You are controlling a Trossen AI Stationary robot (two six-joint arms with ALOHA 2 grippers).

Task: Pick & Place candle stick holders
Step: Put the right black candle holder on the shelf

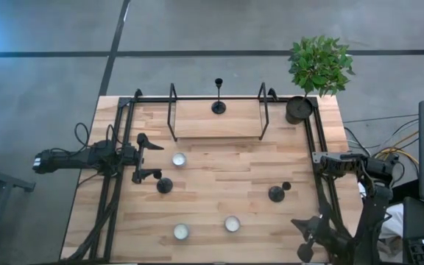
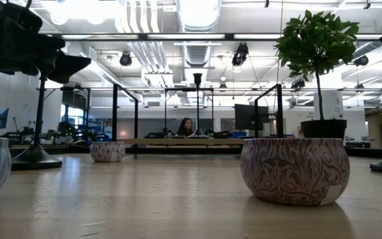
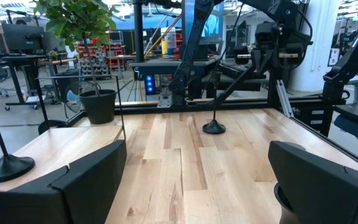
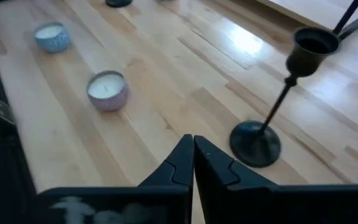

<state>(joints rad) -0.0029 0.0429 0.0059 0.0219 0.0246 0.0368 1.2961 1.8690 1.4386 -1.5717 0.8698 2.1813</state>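
Candlestick holders number three on our worktop (image 1: pixel 212 191). One (image 1: pixel 218 101) stands upright on the raised wooden shelf (image 1: pixel 218 120) at the far edge, between the shelf's black metal frames. A second (image 1: pixel 165 185) stands on the left half, just beside our left gripper (image 1: pixel 147 157), which reaches in from the left edge with its fingers spread wide and nothing between them; this holder sits close to the nearer finger but apart from it. The third (image 1: pixel 277 192) stands on the right half, close to our right gripper (image 1: pixel 305 237), which waits at the near right corner with its fingers pressed together and empty. From the right wrist we see that holder (image 4: pixel 272 106) upright just ahead of the closed fingertips (image 4: pixel 193 160), its round base on the wood.

Three small white candles in patterned cups sit around them: one (image 1: pixel 178 159) near the left gripper, and two (image 1: pixel 180 232) (image 1: pixel 232 223) toward the near edge. A potted green plant (image 1: pixel 318 65) stands at the far right corner.
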